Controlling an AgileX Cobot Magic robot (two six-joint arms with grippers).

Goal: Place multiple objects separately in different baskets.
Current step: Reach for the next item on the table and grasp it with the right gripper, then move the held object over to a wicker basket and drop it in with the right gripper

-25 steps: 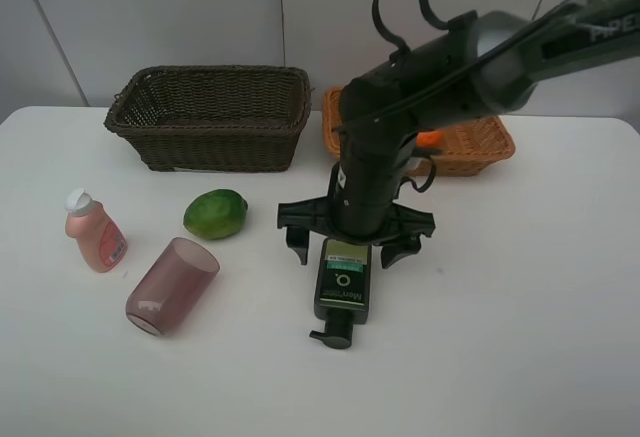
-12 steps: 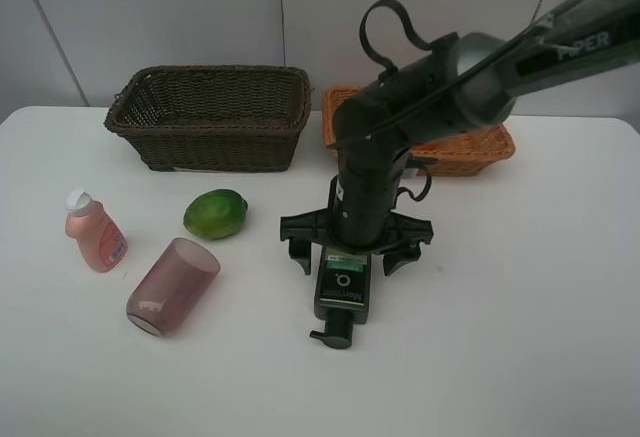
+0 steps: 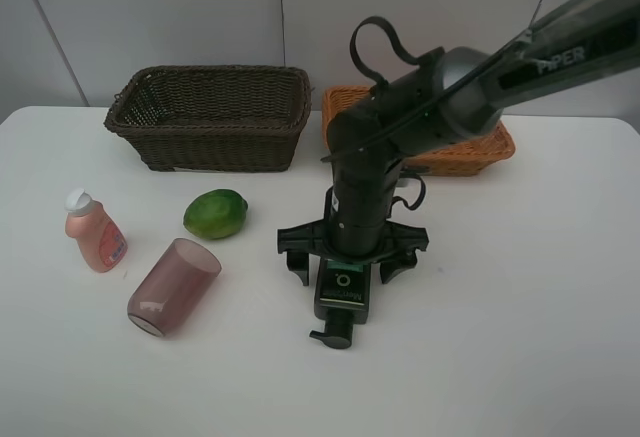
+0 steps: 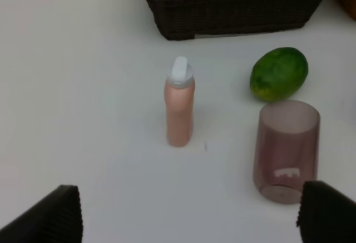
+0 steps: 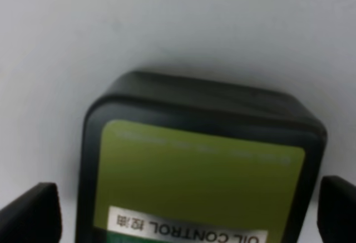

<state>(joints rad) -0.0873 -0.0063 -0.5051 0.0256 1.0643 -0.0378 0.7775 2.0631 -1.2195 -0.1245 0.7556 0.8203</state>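
Jaws of the right gripper (image 3: 345, 257) stand spread wide, one finger on each side of the dark pump bottle (image 3: 342, 299), not closed on it. That bottle lies flat on the white table (image 3: 520, 317), label up, pump end pointing away from the baskets. The left gripper (image 4: 192, 212) is likewise released, holding nothing, above the table near the upright pink bottle (image 3: 94, 235), the purple cup (image 3: 173, 285) on its side and the green fruit (image 3: 215, 213). Behind them sit the dark brown basket (image 3: 210, 122) and the orange-tan basket (image 3: 480, 147).
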